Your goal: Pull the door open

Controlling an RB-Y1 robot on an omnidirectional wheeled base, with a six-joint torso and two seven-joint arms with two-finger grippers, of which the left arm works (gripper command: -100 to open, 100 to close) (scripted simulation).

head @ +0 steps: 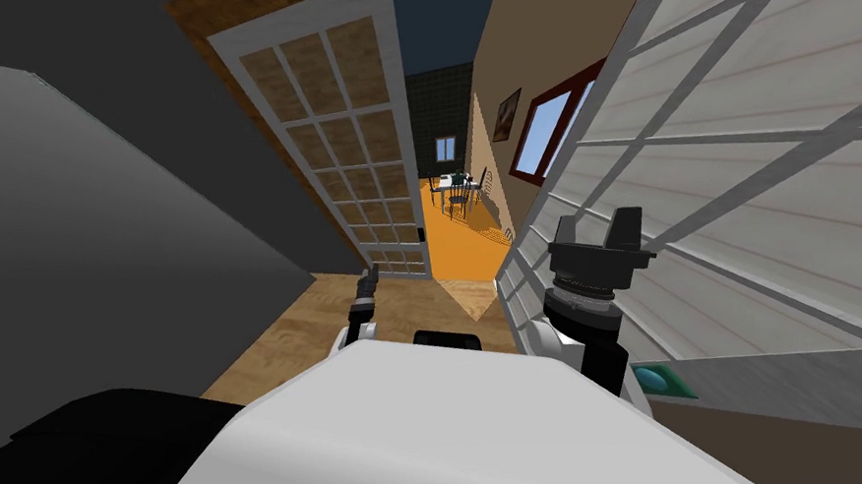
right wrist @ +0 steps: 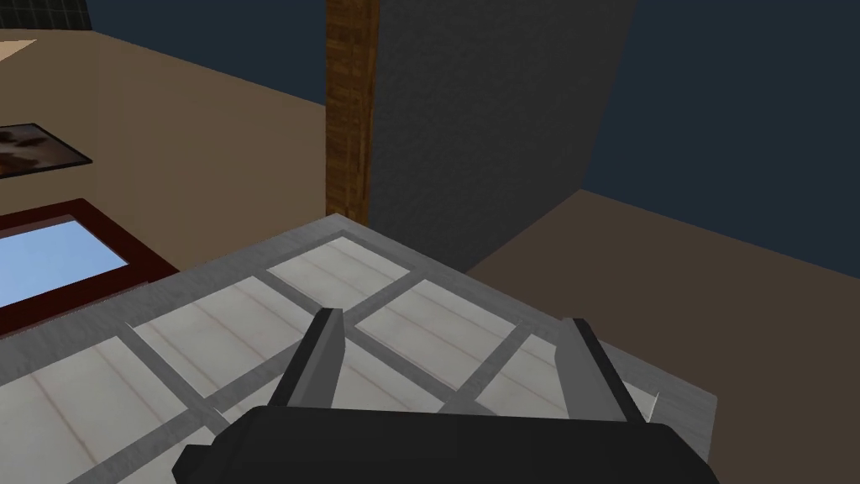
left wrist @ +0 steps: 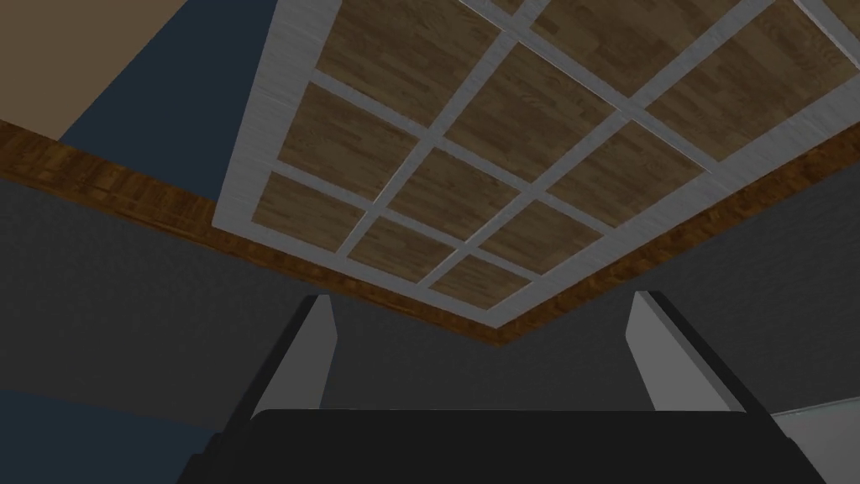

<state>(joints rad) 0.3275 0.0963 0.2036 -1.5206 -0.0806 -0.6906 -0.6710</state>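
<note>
The white-paned door (head: 754,124) takes up the right side of the head view, a grey lattice over pale panes, swung at an angle beside the doorway. The right gripper (head: 598,228) is in front of its panes. In the right wrist view that gripper (right wrist: 452,318) hangs over the panes of the same door (right wrist: 252,328), close to one of its corners. Its two fingers (right wrist: 326,353) stand wide apart with nothing between them, and I cannot tell whether they touch the door.

A small teal shape (head: 665,380) sits at the door's lower edge by the right forearm. What it is cannot be made out.

A second door leaf (head: 340,134), white-framed, lies back against the brown wooden trim (head: 202,39) on the far side of the opening. The left gripper (head: 367,278) is low over the wood floor (head: 309,335), near the second leaf. In the left wrist view it (left wrist: 485,298) points at that leaf (left wrist: 470,143), fingers spread wide and holding nothing.

Between the two doors the way is open onto an orange floor (head: 459,246) with a small table and chairs (head: 459,190). On the tan wall beside the white-paned door hang a red-framed window (head: 547,134) and a picture (head: 507,113), its subject too blurred to read. A dark grey wall (head: 70,209) closes the left.
</note>
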